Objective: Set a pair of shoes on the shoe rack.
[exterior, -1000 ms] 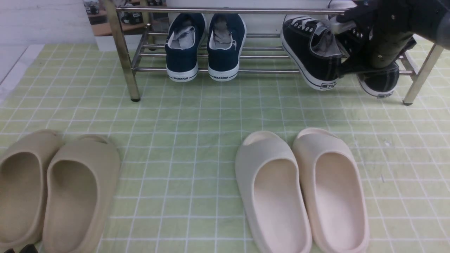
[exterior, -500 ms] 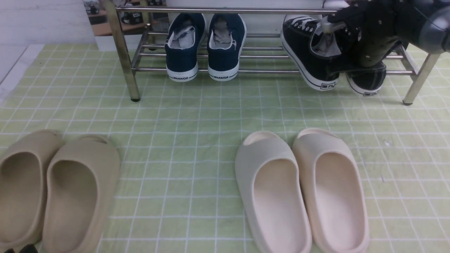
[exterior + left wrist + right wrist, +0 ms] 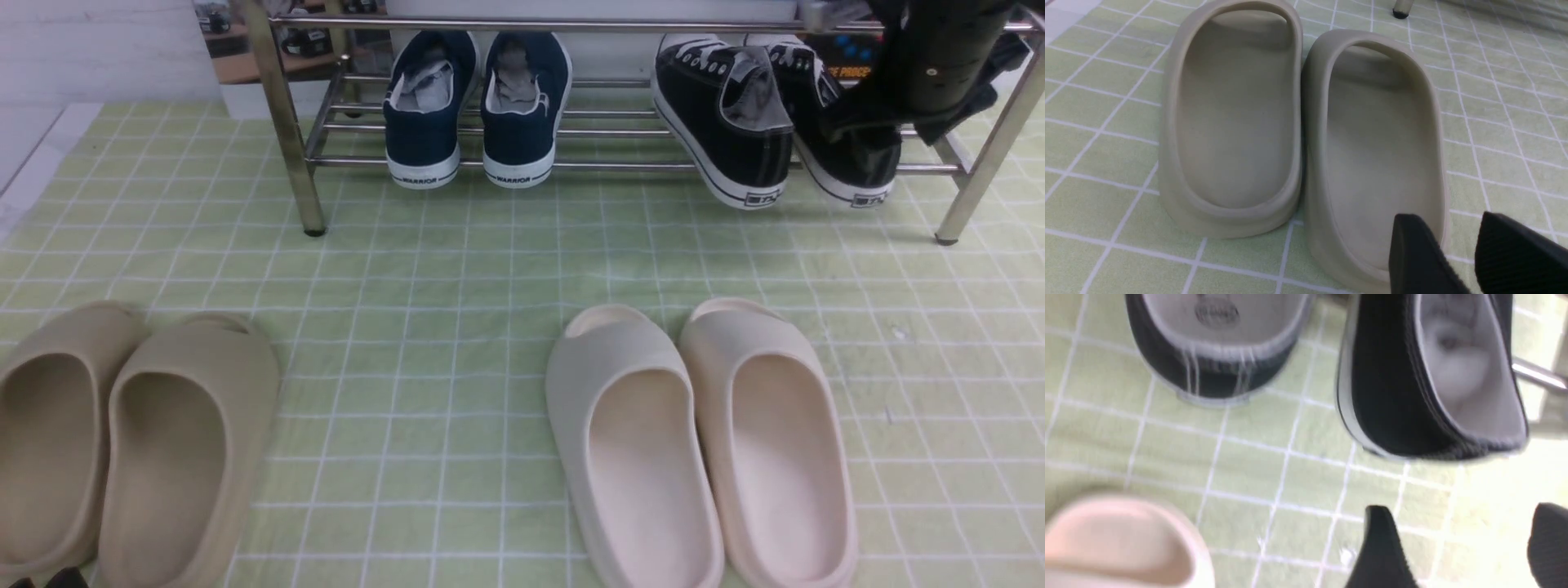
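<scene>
pair of black sneakers [image 3: 739,147] on the lower bars of the shoe rack [image 3: 282,122], towards the far right corner, side by side with toes to the far edge and heels overhanging the front bar. the rack runs along the far edge, and navy sneakers [image 3: 478,106] sit towards its left end, well apart from the black pair. right gripper [image 3: 1464,508] hangs above the cloth just near-side of the black heels, fingers spread and holding nothing. in the front view the right arm [image 3: 939,65] overlaps the right-hand black sneaker; contact cannot be told. left gripper [image 3: 1447,218] hovers over the tan slides [image 3: 122,441] at the near left corner, fingers slightly parted and holding nothing. cream slides [image 3: 702,441] lie by the near edge, right of centre. a broad open band of green checked cloth [image 3: 457,269] separates rack and slides. a white wall [image 3: 98,49] stands beyond the far left corner.
</scene>
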Controlling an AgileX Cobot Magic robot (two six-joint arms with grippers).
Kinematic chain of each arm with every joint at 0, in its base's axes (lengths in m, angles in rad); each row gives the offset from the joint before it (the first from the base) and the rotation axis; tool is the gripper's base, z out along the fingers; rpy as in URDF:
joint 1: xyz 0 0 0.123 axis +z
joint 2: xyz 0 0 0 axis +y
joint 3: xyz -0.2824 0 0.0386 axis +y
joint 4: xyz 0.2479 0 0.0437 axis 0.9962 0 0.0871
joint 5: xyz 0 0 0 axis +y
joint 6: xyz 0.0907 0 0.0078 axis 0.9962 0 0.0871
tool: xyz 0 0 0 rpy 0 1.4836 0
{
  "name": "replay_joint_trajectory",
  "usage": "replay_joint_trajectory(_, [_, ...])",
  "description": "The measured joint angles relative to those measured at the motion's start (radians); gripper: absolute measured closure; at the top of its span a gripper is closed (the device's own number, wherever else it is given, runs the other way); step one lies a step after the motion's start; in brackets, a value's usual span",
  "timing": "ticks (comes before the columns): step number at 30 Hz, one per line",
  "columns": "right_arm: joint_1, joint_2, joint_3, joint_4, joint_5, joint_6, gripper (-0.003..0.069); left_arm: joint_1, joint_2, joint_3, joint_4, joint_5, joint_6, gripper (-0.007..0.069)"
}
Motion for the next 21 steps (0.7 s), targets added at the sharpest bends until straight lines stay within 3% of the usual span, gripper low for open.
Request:
replay_joint_trajectory(4, [0.000, -0.029, 0.037, 0.016, 0.003, -0.025, 0.0237, 0.000, 0.000, 0.000, 0.000, 0.000, 0.000, 0.0386])
replay_joint_trajectory(9, [0.000, -0.034, 0.131, 0.042, 0.000, -0.030, 0.0381, 0.000, 0.000, 0.000, 0.000, 0.000, 0.000, 0.0386])
replay_joint_trajectory(16, [0.000, 0.023, 0.180, 0.034, -0.211, -0.031, 0.0598, 0.000, 0.000, 0.000, 0.000, 0.001, 0.000, 0.0386])
replay_joint_trajectory(21, [0.000, 0.041, 0.181, 0.033, -0.358, -0.026, 0.0659, 0.000, 0.000, 0.000, 0.000, 0.001, 0.000, 0.0386])
